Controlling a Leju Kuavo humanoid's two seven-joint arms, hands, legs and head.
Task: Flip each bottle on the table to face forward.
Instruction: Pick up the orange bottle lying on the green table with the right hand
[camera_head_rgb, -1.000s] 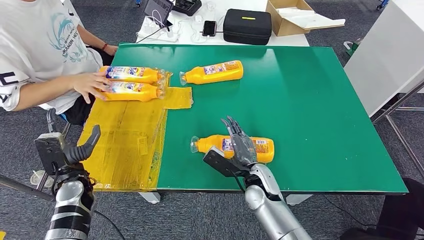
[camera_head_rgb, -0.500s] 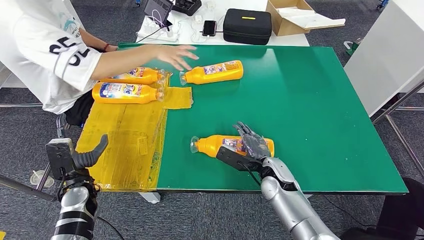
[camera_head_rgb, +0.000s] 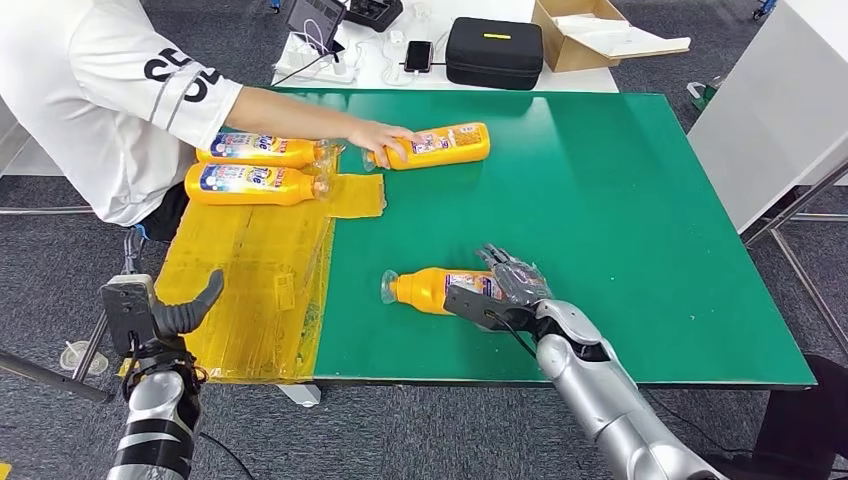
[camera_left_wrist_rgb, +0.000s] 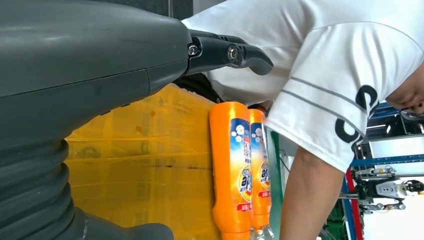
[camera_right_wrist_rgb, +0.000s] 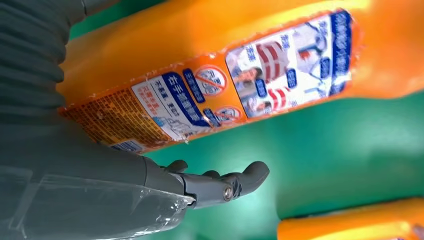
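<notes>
I've got the right hand (camera_head_rgb: 510, 283) draped over the orange plastic bottle (camera_head_rgb: 436, 288) lying near the front of the green table (camera_head_rgb: 640, 220), fingers spread and not gripping yet, so next I need to curl in and roll its label round.

Head view high over green table (camera_head_rgb: 620, 200), wrist views close, sideways, sharing bottles (camera_head_rgb: 440, 289)

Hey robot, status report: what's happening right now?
Right hand on near bottle, grip unclear. Left hand open, off table. Person's hand on far bottle.
</notes>
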